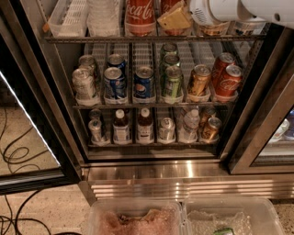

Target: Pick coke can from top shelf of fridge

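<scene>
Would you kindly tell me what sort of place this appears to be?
Probably an office pantry or shop drinks corner: a glass-door display fridge holds racks of cans and bottles, with loose cables on the speckled floor. The gripper is up at the top shelf, beside the coke can.

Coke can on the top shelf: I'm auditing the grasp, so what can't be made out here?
- coke can: top cut off by the camera view's upper edge.
- gripper, at the top shelf right of the coke can: partly cut off by that edge.
- can behind the gripper: label hidden by it.
</scene>
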Controlling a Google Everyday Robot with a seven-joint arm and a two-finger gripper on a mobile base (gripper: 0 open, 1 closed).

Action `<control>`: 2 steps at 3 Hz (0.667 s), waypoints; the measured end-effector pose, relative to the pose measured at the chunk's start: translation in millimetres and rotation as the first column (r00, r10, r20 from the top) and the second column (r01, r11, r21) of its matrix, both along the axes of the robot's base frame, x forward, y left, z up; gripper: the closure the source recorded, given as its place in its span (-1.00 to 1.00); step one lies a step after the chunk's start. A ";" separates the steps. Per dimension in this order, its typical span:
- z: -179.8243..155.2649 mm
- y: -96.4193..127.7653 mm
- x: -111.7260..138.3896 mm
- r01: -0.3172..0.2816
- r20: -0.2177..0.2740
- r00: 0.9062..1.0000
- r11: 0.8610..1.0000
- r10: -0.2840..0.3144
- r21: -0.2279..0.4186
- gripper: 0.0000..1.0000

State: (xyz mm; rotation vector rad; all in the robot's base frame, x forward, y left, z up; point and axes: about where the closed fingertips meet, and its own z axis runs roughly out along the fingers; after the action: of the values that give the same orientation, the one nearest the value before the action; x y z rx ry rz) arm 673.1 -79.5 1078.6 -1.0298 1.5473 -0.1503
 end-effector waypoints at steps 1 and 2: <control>0.0 0.0 0.0 0.000 0.000 1.000 1.000 0.000 0.000 0.78; 0.0 0.0 0.0 0.000 0.000 1.000 1.000 0.000 0.000 1.00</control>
State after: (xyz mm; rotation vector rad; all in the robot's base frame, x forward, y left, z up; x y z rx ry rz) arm 673.1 -79.5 1078.6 -1.0298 1.5472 -0.1503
